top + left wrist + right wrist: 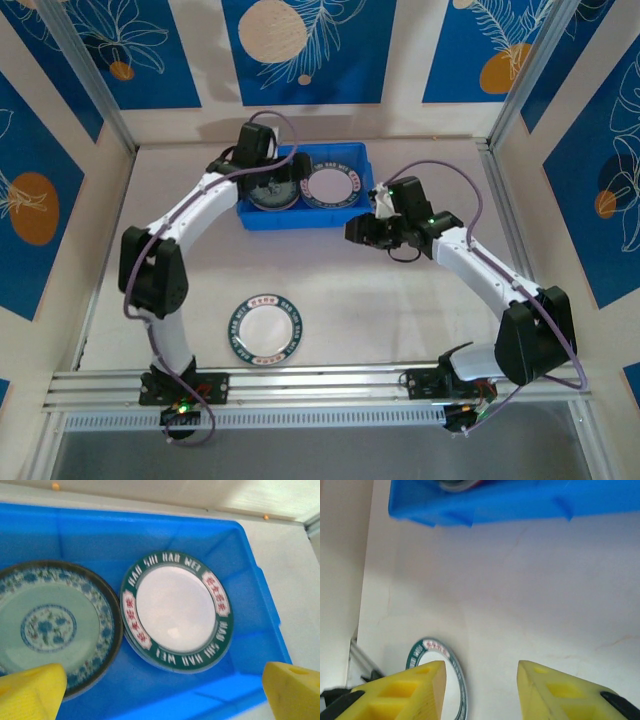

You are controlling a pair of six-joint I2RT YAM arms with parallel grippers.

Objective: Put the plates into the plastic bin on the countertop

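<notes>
The blue plastic bin [303, 215] stands at the back of the countertop [400, 320]. Two plates show inside it: a pale green floral plate with a dark rim [50, 625] on the left and a white plate with a green lettered rim [176, 611] on the right, resting on another plate's edge. My left gripper [162, 700] hovers over the bin [165, 530], open and empty, above the near wall. A third green-rimmed white plate [266, 327] lies on the countertop near the front. My right gripper [480, 680] hangs open and empty above the countertop, right of that plate [427, 647].
An aluminium rail [320, 385] runs along the near edge by the arm bases. Blue patterned panels wall in the back and sides. The right arm's elbow [535, 335] stands at the front right; the left arm's elbow [152, 272] rises at mid-left.
</notes>
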